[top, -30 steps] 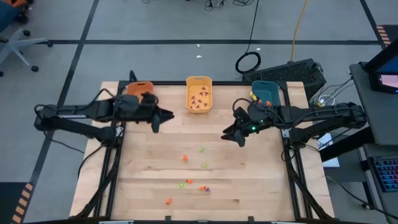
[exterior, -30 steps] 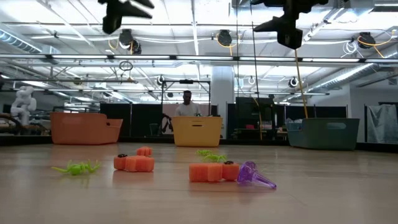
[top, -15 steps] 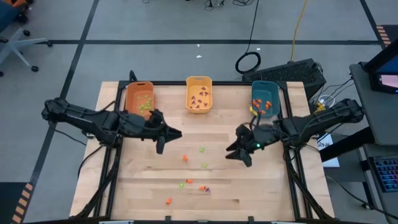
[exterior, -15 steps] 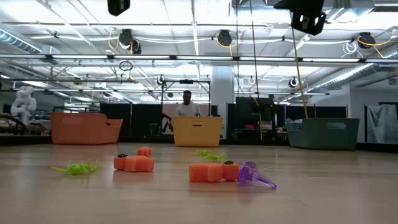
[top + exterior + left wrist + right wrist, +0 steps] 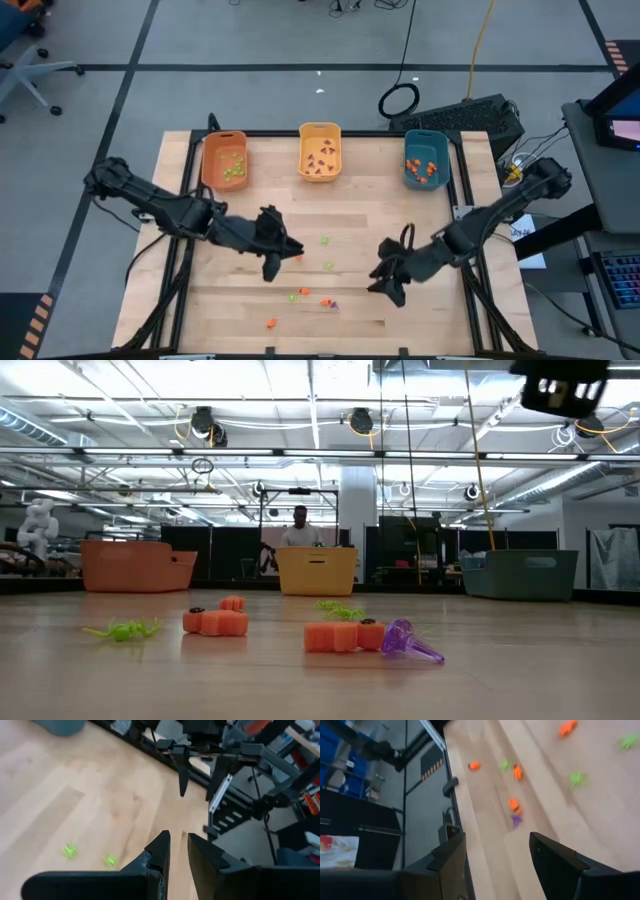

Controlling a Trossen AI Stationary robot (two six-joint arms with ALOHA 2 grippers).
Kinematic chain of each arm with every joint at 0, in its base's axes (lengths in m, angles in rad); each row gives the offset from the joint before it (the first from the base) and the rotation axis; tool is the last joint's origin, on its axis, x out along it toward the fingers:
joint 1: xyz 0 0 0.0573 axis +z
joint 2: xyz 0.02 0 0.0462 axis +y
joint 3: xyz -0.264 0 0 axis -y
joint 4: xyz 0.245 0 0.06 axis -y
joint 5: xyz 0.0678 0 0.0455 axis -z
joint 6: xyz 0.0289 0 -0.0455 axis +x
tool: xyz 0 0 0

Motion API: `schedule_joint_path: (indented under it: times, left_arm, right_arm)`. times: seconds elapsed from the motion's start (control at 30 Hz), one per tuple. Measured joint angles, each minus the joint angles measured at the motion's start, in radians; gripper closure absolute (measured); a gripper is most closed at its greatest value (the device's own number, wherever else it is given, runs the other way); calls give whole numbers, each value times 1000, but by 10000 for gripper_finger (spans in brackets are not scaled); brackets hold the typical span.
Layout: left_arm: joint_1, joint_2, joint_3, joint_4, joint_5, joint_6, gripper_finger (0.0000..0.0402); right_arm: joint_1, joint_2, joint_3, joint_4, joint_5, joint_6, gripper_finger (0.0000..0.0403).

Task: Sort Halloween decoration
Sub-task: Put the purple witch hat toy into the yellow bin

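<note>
1. Three oblong plastic bins stand in a row along the far edge of the table: one orange bin, one yellow bin, one teal bin.
2. Loose tiny orange trinkets on the wood, seen from above: four, with one out in the middle.
3. Loose tiny light green trinkets: three, one of them nearest the bins.
4. Loose tiny purple trinkets: just one, cone-shaped.
5. Two dark robot arms.
</note>
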Motion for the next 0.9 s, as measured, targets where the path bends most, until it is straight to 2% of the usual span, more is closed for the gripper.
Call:
schedule_joint_path:
  times: [0.3, 0.57, 0.77, 0.9]
  left_arm:
    - [-88, 12, 15, -76, -25, -61, 336]
    - [-135, 12, 16, -198, -40, -53, 336]
    - [-153, 12, 16, -317, -44, -52, 336]
    - [-168, 12, 16, -364, -52, -61, 336]
  right_arm:
    - [93, 80, 0, 46, 4, 219, 197]
    - [124, 86, 1, 132, 103, 369, 197]
    - [113, 99, 2, 166, 179, 334, 197]
    - [109, 145, 8, 166, 182, 307, 197]
